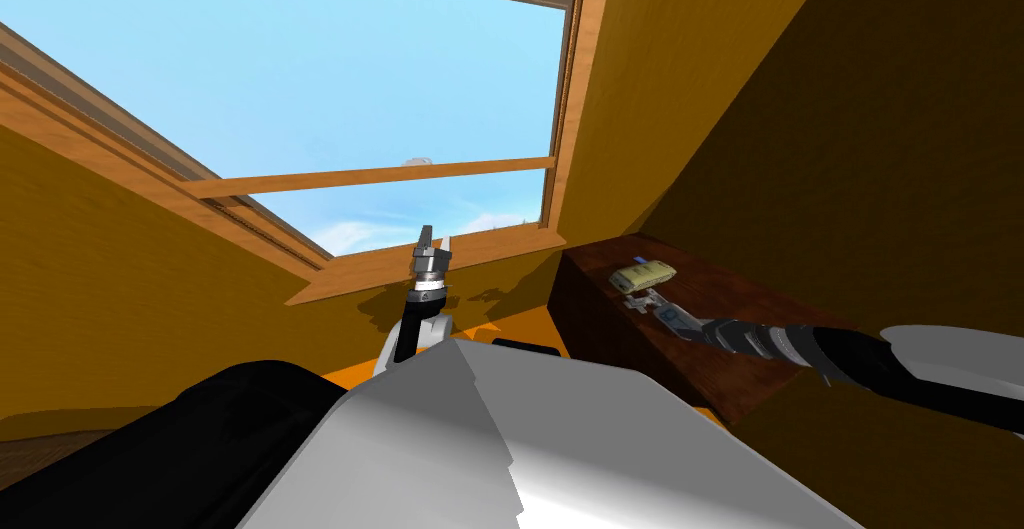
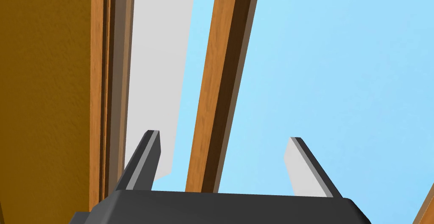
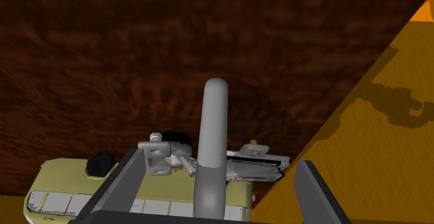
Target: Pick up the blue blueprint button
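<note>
The blue button [image 1: 640, 259] shows in the head view as a small blue speck on the dark brown wooden top [image 1: 730, 293], near the end edge that faces the window wall. It is too small to make out its shape. Just beside it, on the side toward the right arm, lies a pale yellow-green boxy toy [image 1: 643, 275]; whether the two touch I cannot tell. A grey metal piece [image 1: 638, 303] sits against the toy's nearer side.

In the right wrist view this grey piece carries a black cap [image 3: 176, 137]. A smooth grey rod [image 3: 214, 120] stands in front of it, and both overlap the yellow-green toy. The toy bears a black lump [image 3: 101, 162] and a row of pale panels.

The right gripper [image 3: 218, 157] hangs low over the top. Its fingers are spread wide to either side of the rod and the grey piece and press on nothing. An edge of the top runs slantwise just past the grey piece, with ochre beyond it.

The left gripper [image 1: 436, 239] is raised in front of the window sill [image 1: 500, 250], its fingers apart and empty.
</note>
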You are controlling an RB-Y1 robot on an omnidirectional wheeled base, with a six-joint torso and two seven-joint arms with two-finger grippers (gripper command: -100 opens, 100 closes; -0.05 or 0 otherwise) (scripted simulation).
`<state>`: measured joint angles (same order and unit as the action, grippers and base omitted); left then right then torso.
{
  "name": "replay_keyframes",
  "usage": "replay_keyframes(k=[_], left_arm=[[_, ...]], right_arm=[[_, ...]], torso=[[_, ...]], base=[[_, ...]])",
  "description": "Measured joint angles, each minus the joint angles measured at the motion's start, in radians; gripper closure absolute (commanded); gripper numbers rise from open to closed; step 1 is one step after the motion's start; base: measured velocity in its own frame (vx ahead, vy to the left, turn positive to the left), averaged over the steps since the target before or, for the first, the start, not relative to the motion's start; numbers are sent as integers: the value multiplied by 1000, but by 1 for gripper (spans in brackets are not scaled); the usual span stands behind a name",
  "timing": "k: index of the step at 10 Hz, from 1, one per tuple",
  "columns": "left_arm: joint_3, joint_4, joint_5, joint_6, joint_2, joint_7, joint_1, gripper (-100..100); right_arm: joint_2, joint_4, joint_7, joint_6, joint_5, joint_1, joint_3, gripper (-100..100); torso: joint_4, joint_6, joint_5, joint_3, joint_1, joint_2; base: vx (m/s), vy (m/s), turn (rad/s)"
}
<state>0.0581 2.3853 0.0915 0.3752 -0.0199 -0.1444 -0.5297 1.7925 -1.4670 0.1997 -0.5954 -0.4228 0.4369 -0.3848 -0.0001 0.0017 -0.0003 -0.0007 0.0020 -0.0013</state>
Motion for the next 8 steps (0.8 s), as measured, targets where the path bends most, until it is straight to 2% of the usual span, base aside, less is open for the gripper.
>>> replay_keyframes(k=[1, 5, 6, 7, 8], left_arm=[[0, 0, 0, 0, 0, 0, 0, 0], [0, 0, 0, 0, 0, 0, 0, 0], [0, 0, 0, 0, 0, 0, 0, 0], [0, 0, 0, 0, 0, 0, 0, 0], [0, 0, 0, 0, 0, 0, 0, 0]], right_arm=[[-2, 1, -1, 1, -2, -1, -1, 100], [-1, 1, -2, 2, -2, -1, 0, 100], [-1, 2, -2, 2, -2, -1, 0, 0], [-1, 2, -2, 2, -2, -1, 0, 100], [10, -3, 11, -4, -7, -10, 1, 100]], torso=[[0, 0, 0, 1, 0, 1], [0, 0, -1, 1, -1, 2], [0, 0, -1, 1, -1, 2], [0, 0, -1, 1, -1, 2], [1, 1, 0, 2, -1, 4]], base=[[0, 0, 0], [0, 0, 0], [0, 0, 0], [-23, -3, -85], [-63, -18, -121]])
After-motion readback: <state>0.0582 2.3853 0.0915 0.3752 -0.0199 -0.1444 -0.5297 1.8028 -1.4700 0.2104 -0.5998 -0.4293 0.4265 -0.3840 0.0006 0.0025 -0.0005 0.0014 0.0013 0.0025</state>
